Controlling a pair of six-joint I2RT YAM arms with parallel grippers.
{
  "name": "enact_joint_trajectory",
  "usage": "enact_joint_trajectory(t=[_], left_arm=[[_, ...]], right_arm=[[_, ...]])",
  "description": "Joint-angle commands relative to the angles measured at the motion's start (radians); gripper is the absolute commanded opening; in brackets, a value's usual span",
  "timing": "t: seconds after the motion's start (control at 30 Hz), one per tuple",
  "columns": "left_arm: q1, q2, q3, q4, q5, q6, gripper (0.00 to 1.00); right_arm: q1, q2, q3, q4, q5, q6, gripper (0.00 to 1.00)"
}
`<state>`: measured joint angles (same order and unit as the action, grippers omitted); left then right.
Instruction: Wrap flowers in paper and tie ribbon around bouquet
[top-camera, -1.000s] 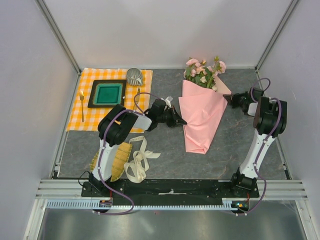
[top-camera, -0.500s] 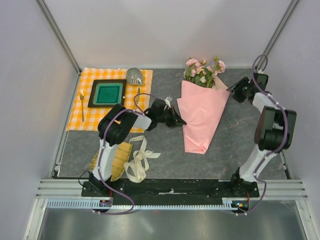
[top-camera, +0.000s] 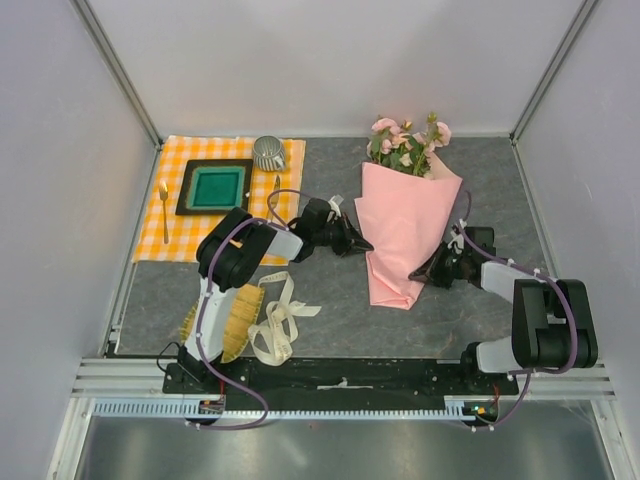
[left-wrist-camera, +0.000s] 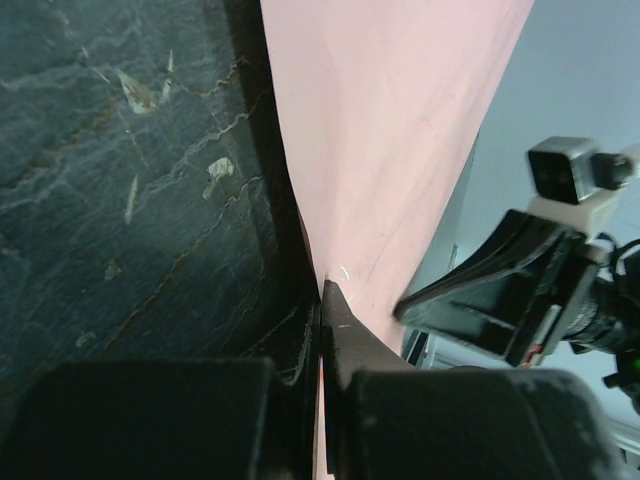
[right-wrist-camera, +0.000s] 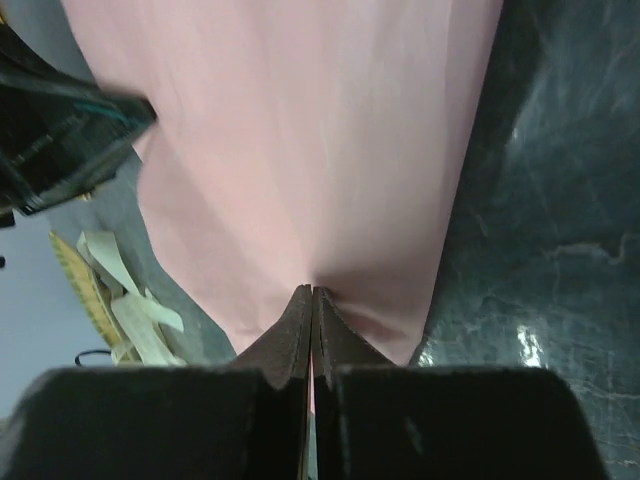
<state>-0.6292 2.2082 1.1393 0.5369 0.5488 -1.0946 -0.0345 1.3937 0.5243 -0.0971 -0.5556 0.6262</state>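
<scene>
The bouquet lies on the grey table: pink flowers (top-camera: 405, 140) stick out of the far end of a pink paper (top-camera: 403, 225) cone. My left gripper (top-camera: 367, 246) is at the cone's left edge, shut, with a sliver of paper (left-wrist-camera: 400, 130) pinched between its fingertips (left-wrist-camera: 330, 300). Low on the cone's right side, near its tip, my right gripper (top-camera: 414, 276) is shut on puckered paper (right-wrist-camera: 300, 140). The cream ribbon (top-camera: 276, 320) lies loosely looped at the front left, apart from both grippers.
A yellow-green woven mat (top-camera: 226, 322) lies beside the ribbon. At the back left an orange-checked cloth (top-camera: 180, 235) carries a green tray (top-camera: 215, 187), a metal cup (top-camera: 268, 153), a fork and a knife (top-camera: 163, 210). White walls enclose the table.
My right arm swung from the cone's upper right down to its lower right side, opening on the way and shutting on the paper. The left arm and the bouquet stayed put.
</scene>
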Motion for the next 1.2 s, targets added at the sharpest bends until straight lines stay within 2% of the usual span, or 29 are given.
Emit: enact_joint_trajectory(t=[0.0,0.13,0.23,0.3,0.37,0.43,0.53,0.63,0.7,0.83,0.93,1.0,1.1,1.17], left_arm=[[0.002,0.022,-0.003,0.029,0.02,-0.039,0.02],[0.002,0.021,-0.007,0.029,0.026,-0.034,0.02],[0.002,0.021,-0.007,0.029,0.039,-0.034,0.02],[0.002,0.022,-0.003,0.029,0.042,-0.034,0.02],[0.002,0.025,0.002,0.028,0.042,-0.034,0.02],[0.003,0.031,0.008,0.026,0.042,-0.036,0.02],[0.003,0.039,0.011,0.025,0.039,-0.037,0.02],[0.003,0.047,0.011,0.025,0.037,-0.039,0.02],[0.005,0.053,0.011,0.025,0.037,-0.042,0.02],[0.006,0.053,0.014,0.025,0.039,-0.039,0.02],[0.006,0.054,0.022,0.015,0.042,-0.034,0.02],[0.008,0.054,0.025,0.017,0.042,-0.034,0.02],[0.008,0.059,0.027,0.017,0.04,-0.037,0.02],[0.01,0.058,0.023,0.02,0.04,-0.039,0.02]], right_arm=[[-0.005,0.018,-0.041,-0.034,-0.017,-0.089,0.0],[-0.025,-0.096,-0.092,-0.113,0.08,-0.057,0.0],[-0.001,-0.214,-0.023,-0.211,0.114,-0.072,0.0],[0.028,-0.254,0.02,-0.208,0.073,-0.057,0.0],[0.074,-0.234,-0.001,-0.162,-0.03,0.005,0.01],[0.084,-0.202,-0.059,-0.093,-0.064,0.035,0.01],[0.084,-0.148,-0.125,-0.085,-0.032,0.037,0.0],[0.082,-0.14,-0.164,-0.153,0.038,0.04,0.0],[0.084,-0.185,-0.164,-0.243,0.127,0.04,0.0],[0.084,-0.326,-0.054,-0.358,0.229,0.02,0.0],[0.084,-0.341,0.031,-0.383,0.165,0.0,0.0],[0.084,-0.292,0.04,-0.354,0.113,0.001,0.0],[0.084,-0.23,-0.024,-0.277,0.054,0.027,0.0],[0.081,-0.211,-0.079,-0.271,0.109,0.041,0.0]])
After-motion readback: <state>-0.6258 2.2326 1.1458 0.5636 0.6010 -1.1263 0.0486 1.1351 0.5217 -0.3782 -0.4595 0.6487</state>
